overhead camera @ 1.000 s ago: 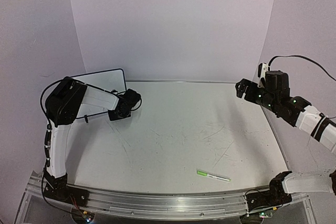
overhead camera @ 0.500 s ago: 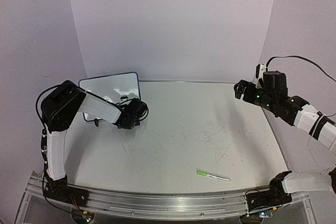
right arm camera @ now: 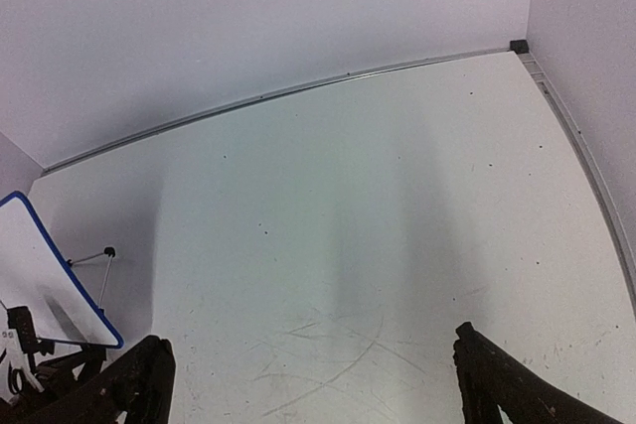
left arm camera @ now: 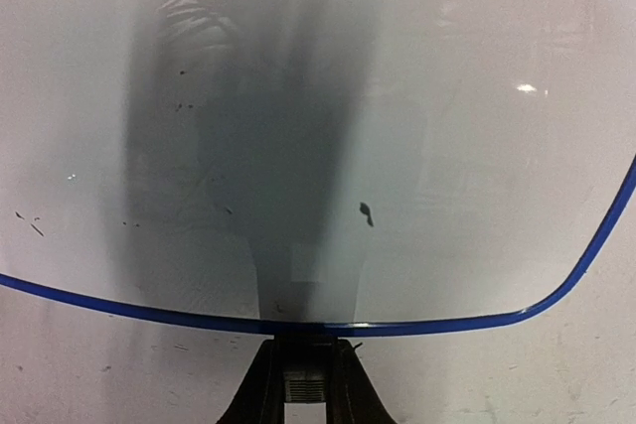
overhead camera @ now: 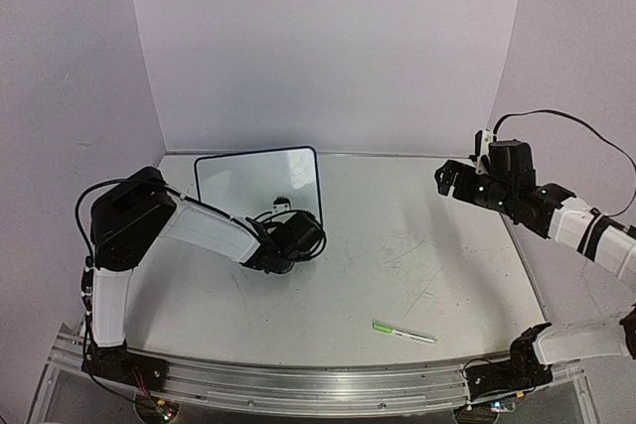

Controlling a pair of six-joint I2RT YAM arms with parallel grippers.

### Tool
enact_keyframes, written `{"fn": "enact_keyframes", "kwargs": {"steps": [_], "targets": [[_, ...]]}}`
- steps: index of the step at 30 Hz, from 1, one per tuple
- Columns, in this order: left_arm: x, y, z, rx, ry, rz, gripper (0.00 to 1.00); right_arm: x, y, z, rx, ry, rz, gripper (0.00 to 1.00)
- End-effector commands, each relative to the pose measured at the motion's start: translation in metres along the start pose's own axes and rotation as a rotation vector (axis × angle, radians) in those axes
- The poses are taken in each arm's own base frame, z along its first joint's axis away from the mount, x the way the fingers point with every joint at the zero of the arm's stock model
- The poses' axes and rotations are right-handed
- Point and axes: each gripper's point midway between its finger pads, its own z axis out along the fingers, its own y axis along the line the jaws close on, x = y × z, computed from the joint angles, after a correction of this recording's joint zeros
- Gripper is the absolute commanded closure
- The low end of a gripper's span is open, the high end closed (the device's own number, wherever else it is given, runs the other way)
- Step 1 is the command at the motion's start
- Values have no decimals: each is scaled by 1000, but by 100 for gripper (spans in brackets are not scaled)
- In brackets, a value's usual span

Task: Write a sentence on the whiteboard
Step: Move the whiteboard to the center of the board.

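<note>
Rightward toward the table's middle is where the left pincer [overhead camera: 283, 225] has swung over the last second, bringing the whiteboard [overhead camera: 258, 184] with it from the far left corner. Its jaws are clamped narrow on the board's lower blue-framed edge (the wrist view shows two dark fingers [left arm camera: 256, 399] pinching it from below). The board stands tilted just above and beyond that pincer, its white face bearing a few specks and one small dark mark. The right pincer [overhead camera: 444, 178] hangs in the air with jaws spread wide. The whiteboard is well off to its left, and a green-capped pen [overhead camera: 403, 333] lies on the table [overhead camera: 397, 215], well apart from both pincers.
</note>
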Motion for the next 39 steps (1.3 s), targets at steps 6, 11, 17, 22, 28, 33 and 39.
{"fn": "enact_keyframes", "kwargs": {"steps": [6,11,17,22,28,33,39], "targets": [[-14,-87,-19,121,-111,-214,100,10,8,8,-47,25,12,2],[0,-113,-9,82,-123,-197,100,16,8,9,-51,39,13,2],[6,-136,-5,101,-133,-203,100,23,6,12,-49,56,13,2],[18,-143,1,117,-99,-180,95,27,5,16,-47,66,6,2],[16,-152,-6,159,-65,-113,69,29,5,17,-49,68,10,2],[4,-158,-28,217,-36,-64,52,34,6,21,-56,79,24,2],[1,-148,-65,320,45,46,38,30,9,20,-66,71,28,2]]}}
